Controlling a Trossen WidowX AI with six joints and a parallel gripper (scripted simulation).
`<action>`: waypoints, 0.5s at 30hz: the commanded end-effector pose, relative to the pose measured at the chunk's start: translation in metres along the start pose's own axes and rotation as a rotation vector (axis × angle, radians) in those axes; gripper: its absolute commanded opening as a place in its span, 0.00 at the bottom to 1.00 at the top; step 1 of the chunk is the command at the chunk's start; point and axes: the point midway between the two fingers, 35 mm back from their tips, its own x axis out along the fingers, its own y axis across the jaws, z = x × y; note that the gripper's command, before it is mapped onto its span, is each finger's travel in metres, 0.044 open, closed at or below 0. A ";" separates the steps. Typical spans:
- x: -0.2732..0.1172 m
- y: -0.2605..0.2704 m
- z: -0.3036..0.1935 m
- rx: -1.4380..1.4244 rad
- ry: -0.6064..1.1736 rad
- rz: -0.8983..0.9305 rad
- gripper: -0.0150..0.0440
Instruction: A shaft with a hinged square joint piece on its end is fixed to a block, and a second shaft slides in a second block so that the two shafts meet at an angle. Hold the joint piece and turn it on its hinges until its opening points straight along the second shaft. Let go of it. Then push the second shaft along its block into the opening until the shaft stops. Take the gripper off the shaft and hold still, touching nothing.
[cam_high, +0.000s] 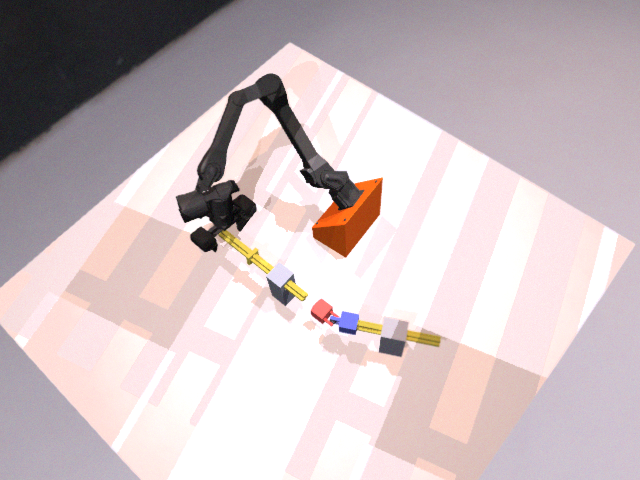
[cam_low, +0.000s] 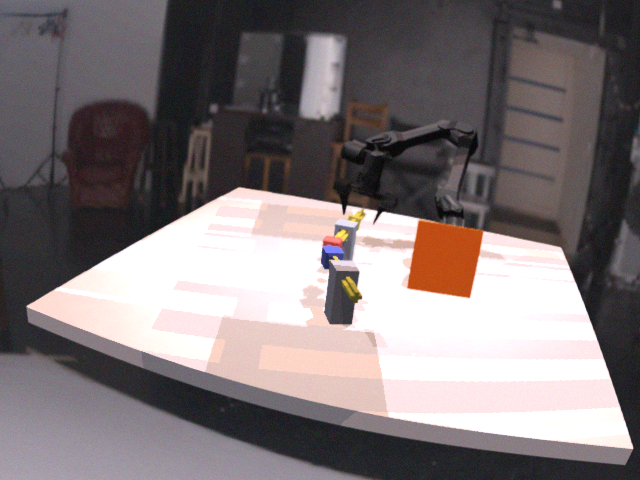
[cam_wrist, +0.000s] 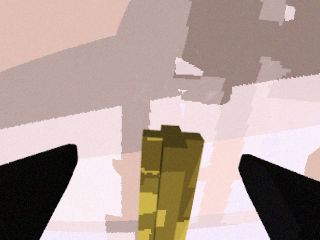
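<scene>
The black arm (cam_high: 222, 135) (cam_low: 419, 135) arched up from its base and bent down at the wrist. Its gripper (cam_high: 223, 225) (cam_low: 358, 218) (cam_wrist: 160, 158) pointed downward, empty, the two dark fingers spread wide apart, one on each side.

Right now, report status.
Gripper open, holding nothing. Second shaft's rear end between fingers. Red joint piece ahead; shaft tip short of it.
</scene>
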 end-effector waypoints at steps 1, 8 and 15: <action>0.007 -0.002 -0.001 -0.004 0.003 -0.006 1.00; 0.016 -0.002 -0.001 -0.004 0.002 -0.006 1.00; 0.016 -0.002 -0.001 -0.004 0.002 -0.006 0.69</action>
